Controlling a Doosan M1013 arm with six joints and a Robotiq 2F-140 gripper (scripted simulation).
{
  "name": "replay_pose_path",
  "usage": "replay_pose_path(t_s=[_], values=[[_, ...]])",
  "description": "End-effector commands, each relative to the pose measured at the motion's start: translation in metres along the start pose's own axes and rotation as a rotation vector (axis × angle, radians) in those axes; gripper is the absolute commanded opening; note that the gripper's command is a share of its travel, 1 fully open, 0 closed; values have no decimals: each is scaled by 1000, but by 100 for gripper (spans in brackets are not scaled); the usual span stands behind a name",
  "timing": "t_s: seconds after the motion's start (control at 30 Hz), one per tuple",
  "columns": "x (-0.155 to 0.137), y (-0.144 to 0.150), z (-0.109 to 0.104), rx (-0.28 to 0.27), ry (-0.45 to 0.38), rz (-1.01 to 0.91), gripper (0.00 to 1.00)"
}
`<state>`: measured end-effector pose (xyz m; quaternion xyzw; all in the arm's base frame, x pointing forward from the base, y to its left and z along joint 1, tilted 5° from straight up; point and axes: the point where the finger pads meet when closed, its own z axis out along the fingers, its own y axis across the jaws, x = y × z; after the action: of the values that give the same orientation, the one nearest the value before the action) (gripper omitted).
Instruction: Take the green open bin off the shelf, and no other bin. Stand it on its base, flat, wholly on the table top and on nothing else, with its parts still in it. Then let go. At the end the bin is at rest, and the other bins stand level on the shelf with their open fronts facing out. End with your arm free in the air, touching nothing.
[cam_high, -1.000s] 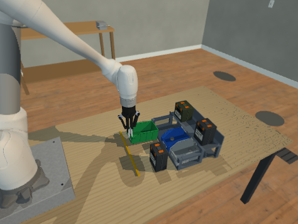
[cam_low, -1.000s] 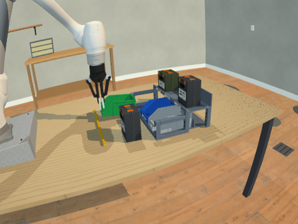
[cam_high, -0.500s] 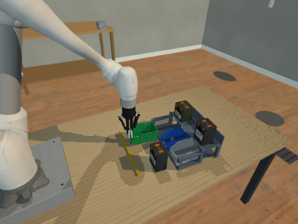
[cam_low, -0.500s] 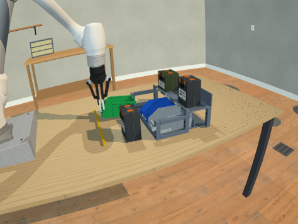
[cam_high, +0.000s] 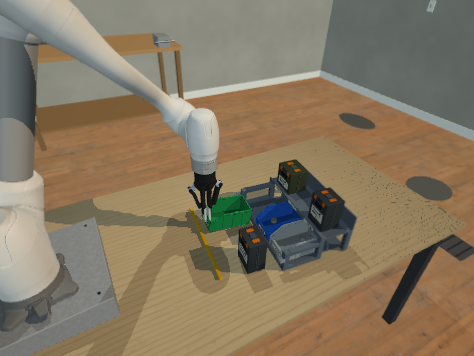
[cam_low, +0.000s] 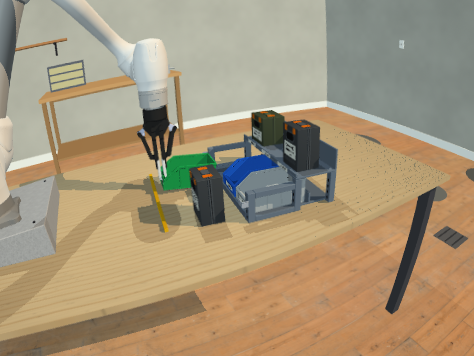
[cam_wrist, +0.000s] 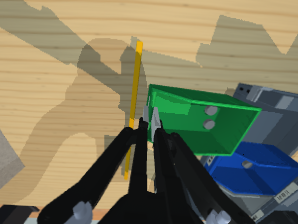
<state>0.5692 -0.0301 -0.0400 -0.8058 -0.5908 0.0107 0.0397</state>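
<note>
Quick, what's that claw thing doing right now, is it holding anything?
Gripper: closed on the wall of the green bin, holding it beside the shelf.

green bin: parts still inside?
Yes. The wrist view shows two grey round parts inside the green bin, whose wall the gripper pinches.
</note>
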Motion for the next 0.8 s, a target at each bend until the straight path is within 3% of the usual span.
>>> replay_pose_path(t_s=[0.0, 0.77], values=[[0, 0, 0, 0, 0, 0, 0], [0, 0, 8, 0, 0, 0, 0]])
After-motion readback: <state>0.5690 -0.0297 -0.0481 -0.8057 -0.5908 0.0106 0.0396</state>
